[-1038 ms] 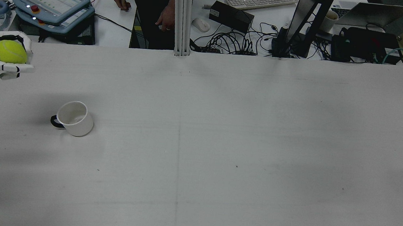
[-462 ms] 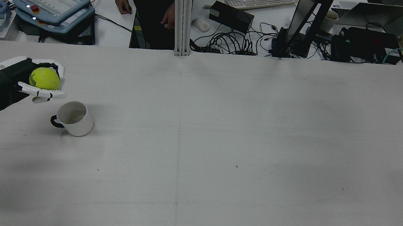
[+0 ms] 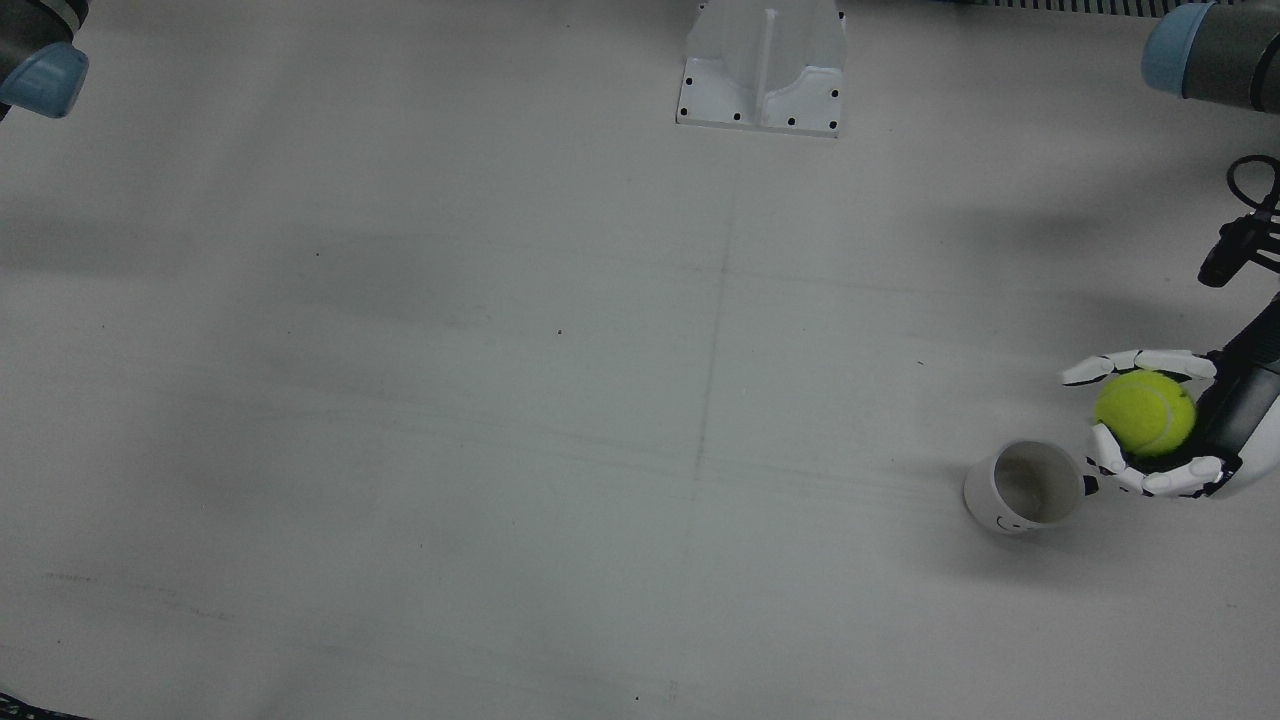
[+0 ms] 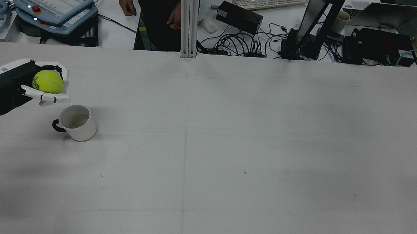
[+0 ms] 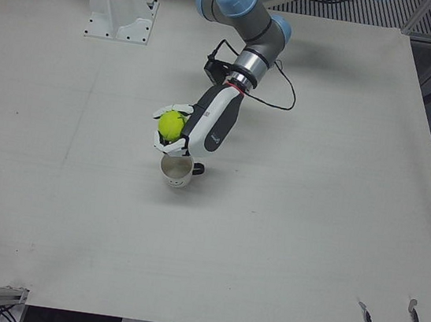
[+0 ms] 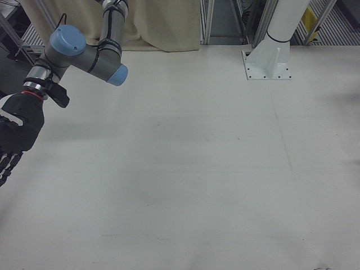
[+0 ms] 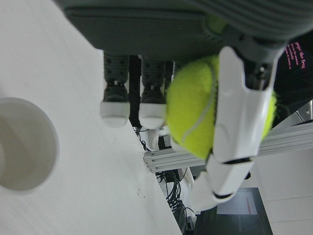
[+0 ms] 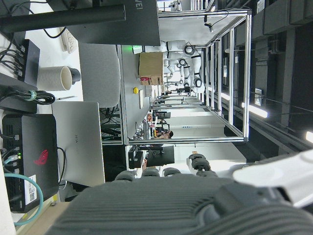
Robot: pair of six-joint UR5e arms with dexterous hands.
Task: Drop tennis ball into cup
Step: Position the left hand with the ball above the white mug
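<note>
My left hand (image 4: 28, 84) is shut on the yellow tennis ball (image 4: 48, 81) and holds it above the table, just left of and behind the white cup (image 4: 76, 122). The cup stands upright with its dark handle toward the hand and looks empty. The front view shows the ball (image 3: 1145, 412) beside the cup (image 3: 1025, 485), not over its mouth. The left-front view shows the ball (image 5: 171, 125) above and behind the cup (image 5: 176, 170). The left hand view shows the ball (image 7: 205, 107) between the fingers and the cup's rim (image 7: 22, 144) at the left. My right hand (image 6: 14, 135) hangs empty at the table's right side, fingers extended.
The white table (image 4: 228, 152) is bare apart from the cup. Behind its far edge are a teach pendant (image 4: 53, 2), cables, a keyboard and a person standing (image 4: 154, 5). A white pedestal (image 3: 762, 65) stands at the table's robot side.
My left hand has carried the ball from the table's left edge in toward the cup. In the last half second it barely moved. The cup has not moved.
</note>
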